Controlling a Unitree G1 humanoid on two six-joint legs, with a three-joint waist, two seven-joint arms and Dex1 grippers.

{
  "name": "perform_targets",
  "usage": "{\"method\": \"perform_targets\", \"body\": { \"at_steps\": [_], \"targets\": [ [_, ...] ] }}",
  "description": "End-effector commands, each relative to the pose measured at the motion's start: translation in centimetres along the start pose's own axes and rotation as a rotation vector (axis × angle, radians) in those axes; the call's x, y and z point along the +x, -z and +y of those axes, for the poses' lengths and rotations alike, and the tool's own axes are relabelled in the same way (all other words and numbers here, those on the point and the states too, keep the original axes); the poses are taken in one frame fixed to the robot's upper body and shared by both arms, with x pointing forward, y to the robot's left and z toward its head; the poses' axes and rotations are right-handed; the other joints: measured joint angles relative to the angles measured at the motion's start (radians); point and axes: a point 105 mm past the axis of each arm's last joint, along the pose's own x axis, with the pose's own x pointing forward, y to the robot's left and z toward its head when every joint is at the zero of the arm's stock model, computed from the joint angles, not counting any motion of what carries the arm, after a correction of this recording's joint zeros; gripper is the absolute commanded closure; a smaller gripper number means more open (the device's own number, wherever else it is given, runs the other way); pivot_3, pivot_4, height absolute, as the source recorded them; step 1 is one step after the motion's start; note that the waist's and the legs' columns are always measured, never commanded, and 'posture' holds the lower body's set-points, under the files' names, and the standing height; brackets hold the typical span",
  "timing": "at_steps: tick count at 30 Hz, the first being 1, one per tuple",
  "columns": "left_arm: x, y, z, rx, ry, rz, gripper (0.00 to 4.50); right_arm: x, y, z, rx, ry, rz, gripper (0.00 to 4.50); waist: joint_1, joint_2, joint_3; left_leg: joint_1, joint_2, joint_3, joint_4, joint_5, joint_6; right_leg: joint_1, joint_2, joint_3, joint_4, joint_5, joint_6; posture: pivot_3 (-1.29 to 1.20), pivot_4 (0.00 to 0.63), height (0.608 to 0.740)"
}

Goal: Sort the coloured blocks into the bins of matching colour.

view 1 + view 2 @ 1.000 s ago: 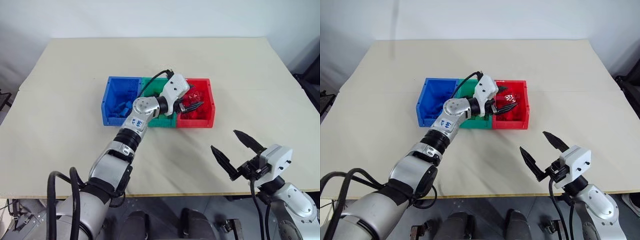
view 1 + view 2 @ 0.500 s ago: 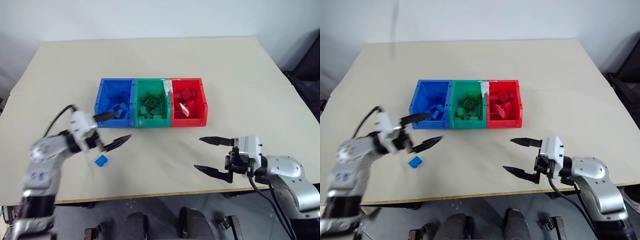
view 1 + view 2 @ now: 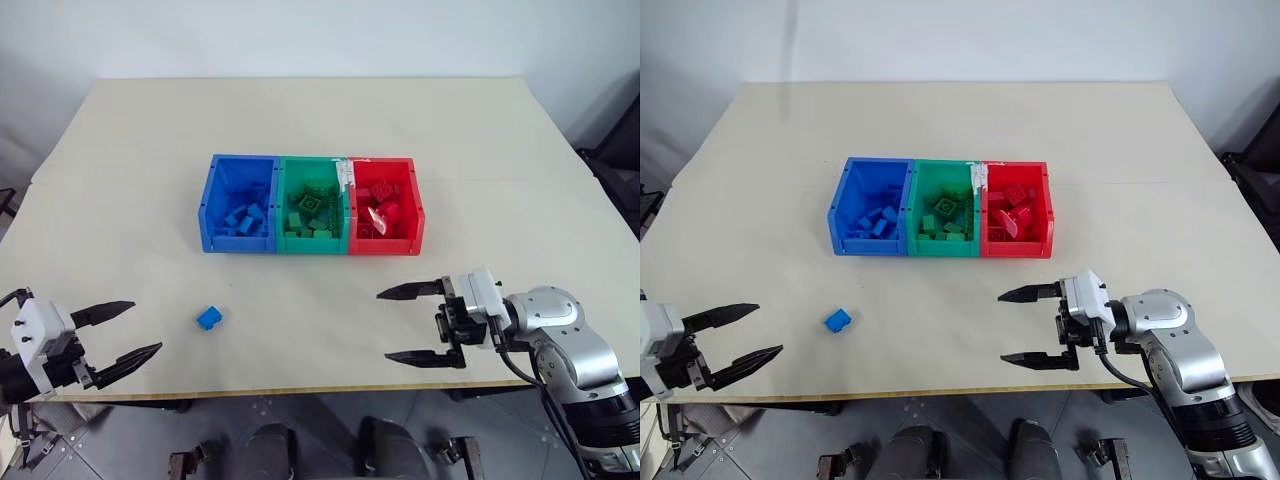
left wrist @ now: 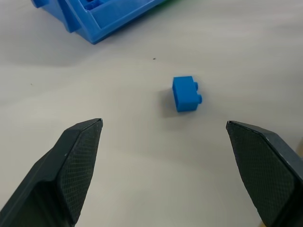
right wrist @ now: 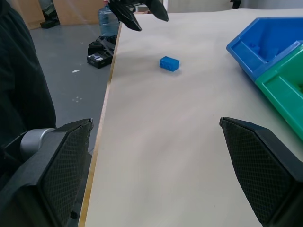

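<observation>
Jaws on both grippers stand wide apart and hold nothing. The left gripper [image 3: 112, 330] hangs at the near left edge of the table, its fingers aimed toward a small blue studded plastic brick [image 3: 208, 318] that lies alone on the pale tabletop [image 3: 300, 110], apart from the fingertips and short of the bins. The right gripper [image 3: 410, 324] hovers over the near right part of the table, well apart from that brick. Beyond, the three joined open plastic boxes sit in a row: the blue bin [image 3: 213, 187], the green bin [image 3: 283, 190] and the red bin [image 3: 417, 205], each already holding bricks of its own colour. To do the pickup well, the left gripper should probably straddle the brick squarely across two flat sides, low to the table, and close only once centred, then lift clear of the rim before crossing into the blue bin.
</observation>
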Motion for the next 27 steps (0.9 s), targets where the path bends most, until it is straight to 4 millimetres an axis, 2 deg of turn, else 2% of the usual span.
{"method": "perform_targets", "body": {
  "at_steps": [1,7,11,14,17,22,24,27],
  "targets": [
    [1.9,-0.2,-1.2,0.041,0.035,0.038,0.05,0.0,-0.7,-0.2,-0.036,0.003,-0.022,0.00,-0.002,0.000,0.000,0.000,0.000,0.000,0.000,0.000,0.000,0.000,0.000,0.000,0.000,0.000,0.000,0.00,0.150,0.740],
    [5.9,-0.3,-1.2,0.034,-0.033,0.094,0.05,0.0,-0.7,0.0,-0.039,0.020,-0.020,0.00,0.002,0.000,0.000,0.000,0.000,0.001,0.000,0.000,0.000,0.000,0.000,0.000,0.001,0.000,0.000,0.00,0.150,0.740],
    [7.3,0.4,-0.7,0.000,-0.076,0.142,0.05,0.1,-0.7,0.3,-0.036,0.033,-0.017,0.00,0.000,0.000,0.000,0.000,0.000,0.001,0.000,0.000,0.000,-0.001,0.001,0.000,0.001,0.000,0.000,0.00,0.150,0.740],
    [8.1,1.1,-1.1,-0.046,-0.045,0.188,0.63,0.1,-0.7,0.4,-0.038,0.041,-0.014,0.00,-0.003,0.000,0.000,0.000,0.000,0.001,-0.001,0.000,0.000,-0.001,0.001,0.001,0.001,0.000,0.000,0.00,0.150,0.740],
    [8.0,1.8,-1.6,-0.065,0.000,0.236,1.58,0.1,-0.7,0.5,-0.040,0.049,-0.013,0.00,-0.002,0.001,0.000,0.000,0.000,0.002,-0.001,0.000,0.000,-0.001,0.001,0.001,0.001,0.000,0.000,0.00,0.150,0.740],
    [7.5,2.2,-1.2,-0.065,0.009,0.267,3.17,-0.1,-0.7,0.4,-0.043,0.075,-0.007,0.00,-0.005,0.002,-0.001,0.002,0.000,0.002,-0.001,0.000,-0.001,-0.001,0.001,0.001,0.002,0.000,0.000,0.00,0.150,0.740],
    [7.7,1.4,-0.7,-0.048,0.001,0.226,3.57,-0.1,-0.7,0.4,-0.043,0.087,-0.009,0.00,-0.006,0.002,-0.001,0.002,0.000,0.002,-0.001,0.000,-0.001,-0.001,0.001,0.001,0.002,0.000,-0.001,0.00,0.150,0.740],
    [8.8,-2.2,0.3,-0.008,-0.013,0.030,3.57,-0.3,-0.8,0.0,-0.046,0.146,-0.027,0.00,-0.004,0.002,-0.001,0.001,0.000,0.002,0.000,0.001,-0.001,-0.001,0.001,0.001,0.003,0.000,-0.001,0.00,0.150,0.740]
  ]
}}
